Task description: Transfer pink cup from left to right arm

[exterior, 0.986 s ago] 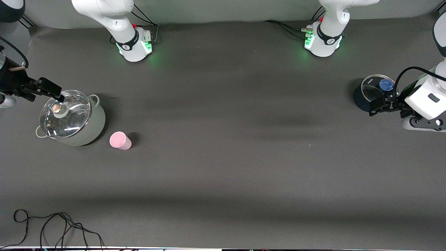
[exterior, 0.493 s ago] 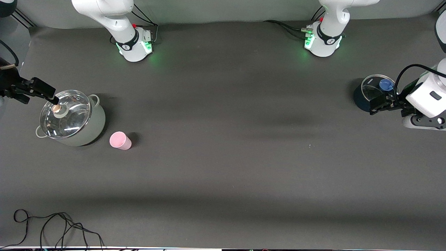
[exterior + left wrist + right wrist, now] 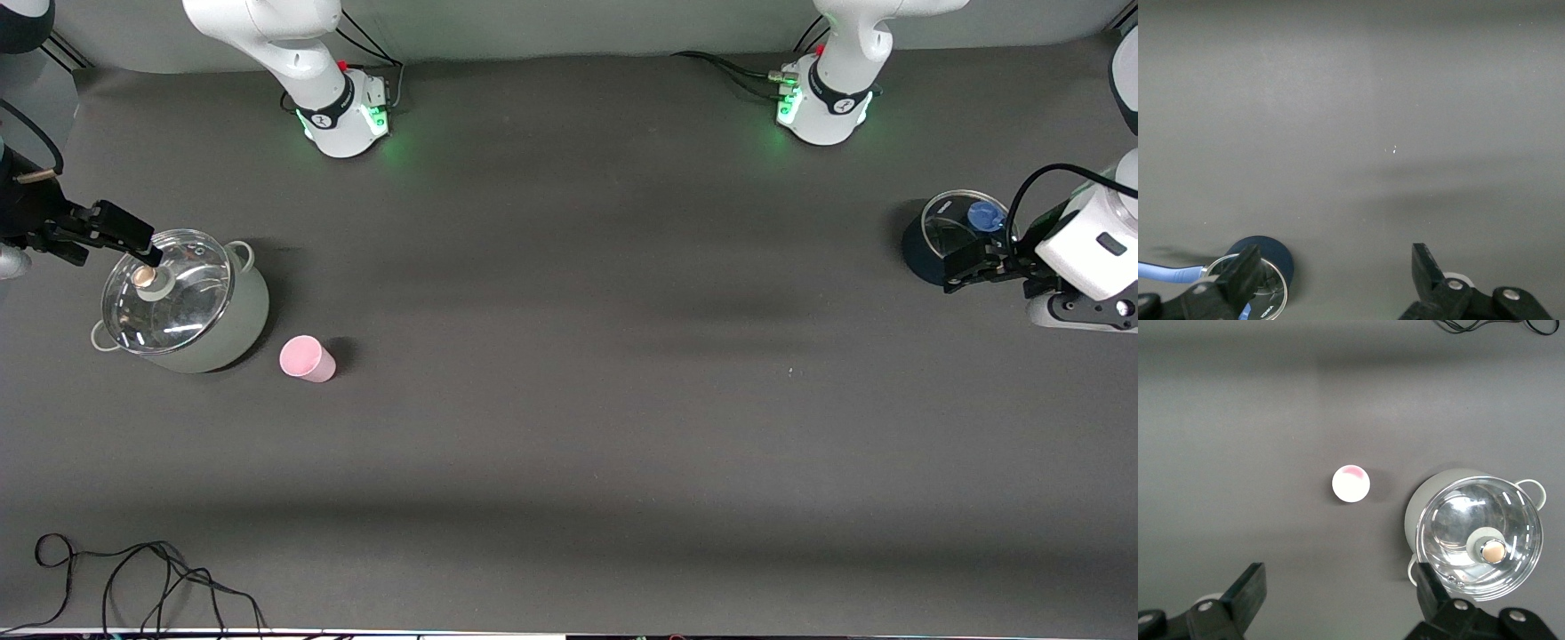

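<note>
Cup of pink plastic [image 3: 308,358] stood lower left beside the lidded steel pot [image 3: 182,302]. My right gripper [image 3: 133,238] had drifted slightly over the pot, wide open, empty; left gripper [image 3: 975,269], likewise open, hung at the frame's right edge.

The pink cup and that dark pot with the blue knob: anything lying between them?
Nothing; in the front view only bare table stretches from pink cup to dark pot.
</note>
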Controlling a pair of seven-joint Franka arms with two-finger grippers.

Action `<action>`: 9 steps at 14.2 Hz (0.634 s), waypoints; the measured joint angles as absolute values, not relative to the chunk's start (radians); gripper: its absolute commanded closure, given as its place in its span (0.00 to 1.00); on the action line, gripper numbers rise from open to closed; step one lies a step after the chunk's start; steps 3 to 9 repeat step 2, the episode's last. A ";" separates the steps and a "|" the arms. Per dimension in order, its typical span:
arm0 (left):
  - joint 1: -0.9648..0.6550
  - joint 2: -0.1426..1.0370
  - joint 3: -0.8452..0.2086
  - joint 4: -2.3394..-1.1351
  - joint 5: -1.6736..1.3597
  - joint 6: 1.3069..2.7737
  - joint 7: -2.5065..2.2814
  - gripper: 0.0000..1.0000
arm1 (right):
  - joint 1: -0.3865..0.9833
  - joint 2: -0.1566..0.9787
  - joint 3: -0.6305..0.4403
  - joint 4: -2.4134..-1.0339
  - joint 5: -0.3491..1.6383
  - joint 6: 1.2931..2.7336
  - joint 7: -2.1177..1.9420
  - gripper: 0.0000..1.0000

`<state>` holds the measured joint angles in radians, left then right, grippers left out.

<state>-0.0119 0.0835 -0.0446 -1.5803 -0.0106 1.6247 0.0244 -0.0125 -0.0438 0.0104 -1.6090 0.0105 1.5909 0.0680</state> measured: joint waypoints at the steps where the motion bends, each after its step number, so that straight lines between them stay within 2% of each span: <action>1: -0.012 0.084 -0.045 -1.580 -0.011 1.625 0.024 0.00 | -0.012 -0.044 0.010 -1.609 0.010 1.591 0.068 0.00; 9: -0.012 0.084 -0.045 -1.580 -0.011 1.625 0.024 0.00 | -0.012 -0.044 0.010 -1.609 0.010 1.591 0.068 0.00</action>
